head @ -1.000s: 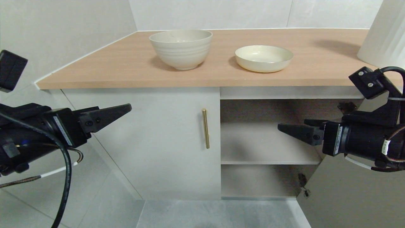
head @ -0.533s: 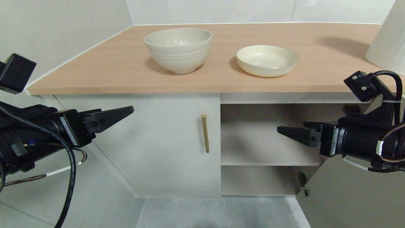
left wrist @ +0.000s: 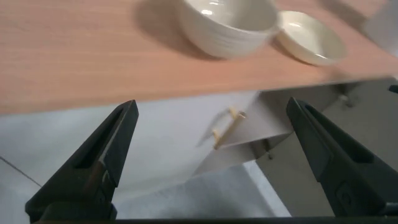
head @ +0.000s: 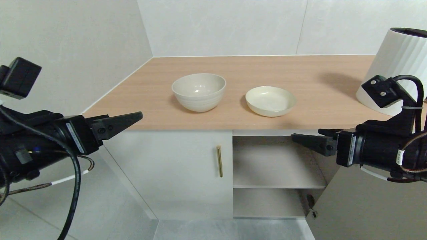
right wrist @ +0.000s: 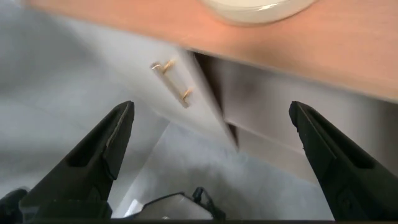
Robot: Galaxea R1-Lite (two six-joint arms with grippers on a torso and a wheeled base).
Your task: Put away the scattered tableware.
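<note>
On the wooden countertop point(head: 253, 71) sit the two bits of tableware, a deep ribbed bowl point(head: 199, 91) on the left and a shallow cream dish point(head: 270, 100) to its right. They're near each other but not touching, both upright and empty as far as I can see. They're closer to the near edge of the counter than to the far wall.

Below the counter is a white cabinet. Its left door is closed, with a vertical gold handle point(head: 219, 161) near the middle. The right compartment is open, with one shelf point(head: 277, 166) across it, and its door point(head: 367, 206) is swung out to the near right. The dish is roughly above that open side and the bowl is above the closed door.

The left gripper point(head: 135, 117) hangs off the near left corner of the counter, about level with its edge. Its fingers are spread wide and it holds nothing. The right gripper point(head: 298, 138) is in front of the open compartment, just under the counter edge, also spread wide and empty. Both are well apart from the bowl and dish.

A tall white ribbed container point(head: 397, 63) stands at the far right of the counter.
</note>
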